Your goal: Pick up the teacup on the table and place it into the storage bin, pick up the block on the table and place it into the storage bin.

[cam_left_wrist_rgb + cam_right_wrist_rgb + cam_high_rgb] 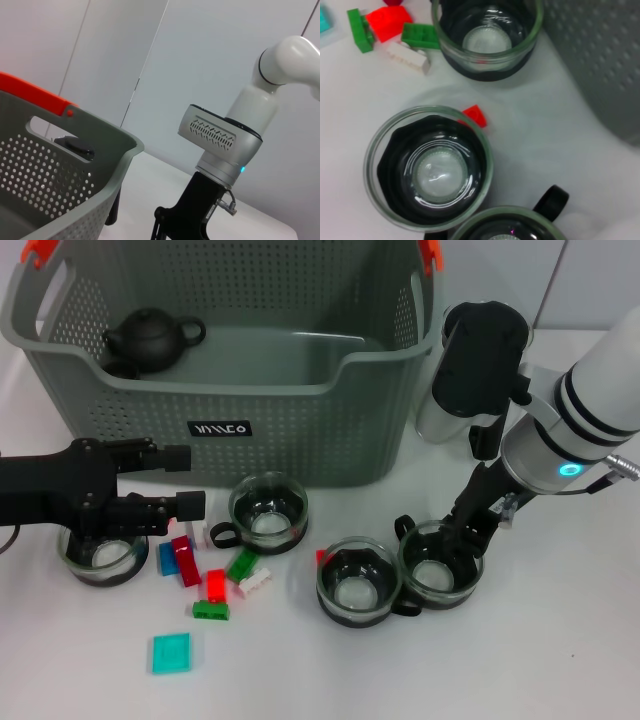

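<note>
The grey-green storage bin (pixel 300 430) stands at the back, with a black teapot (pixel 150 338) inside. Several glass teacups stand in front of it: one at the left (pixel 100 552), one in the middle (pixel 268 512), two at the right (pixel 357 582) (pixel 440 568). My left gripper (pixel 178 481) is open and empty, lying sideways just above the left teacup. My right gripper (pixel 468 532) reaches down at the rim of the rightmost teacup, whose rim and handle show in the right wrist view (pixel 547 200). Loose blocks lie between the cups: red (pixel 215 583), green (pixel 242 563), white (pixel 255 582), teal (pixel 171 652).
A glass coffee pot with a black top (pixel 470 370) stands right of the bin, behind my right arm. A small red block (pixel 474 116) lies between the middle and right teacups. The left wrist view shows the bin's rim (pixel 115 145) and the right arm (pixel 225 150).
</note>
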You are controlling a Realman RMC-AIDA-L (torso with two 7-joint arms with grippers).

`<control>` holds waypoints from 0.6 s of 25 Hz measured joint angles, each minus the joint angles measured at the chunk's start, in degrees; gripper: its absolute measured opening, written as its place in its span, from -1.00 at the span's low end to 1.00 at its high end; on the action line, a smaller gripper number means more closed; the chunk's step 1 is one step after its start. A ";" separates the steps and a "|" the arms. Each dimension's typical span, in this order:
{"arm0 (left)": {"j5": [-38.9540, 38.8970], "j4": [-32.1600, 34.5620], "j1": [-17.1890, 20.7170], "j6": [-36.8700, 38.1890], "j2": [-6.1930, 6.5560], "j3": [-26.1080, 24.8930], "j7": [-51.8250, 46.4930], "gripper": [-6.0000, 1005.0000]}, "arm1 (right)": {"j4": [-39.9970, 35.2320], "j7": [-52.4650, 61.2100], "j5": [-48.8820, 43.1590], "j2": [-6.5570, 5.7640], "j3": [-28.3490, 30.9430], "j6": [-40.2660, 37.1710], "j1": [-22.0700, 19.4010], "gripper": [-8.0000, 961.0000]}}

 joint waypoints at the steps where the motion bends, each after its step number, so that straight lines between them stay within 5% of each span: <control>1: -0.02 0.00 0.00 0.00 0.00 0.00 0.00 0.61 | 0.03 0.03 0.16 -0.01 -0.22 -0.06 -0.01 -0.36; 10: -0.06 0.00 0.00 -0.06 0.00 0.00 0.00 0.61 | 0.05 0.29 0.79 -0.16 -0.30 -0.34 0.08 -0.88; 15: -0.06 0.00 0.00 -0.09 0.00 -0.07 0.00 0.61 | -0.05 0.48 0.89 -0.24 -0.20 -0.53 0.12 -0.88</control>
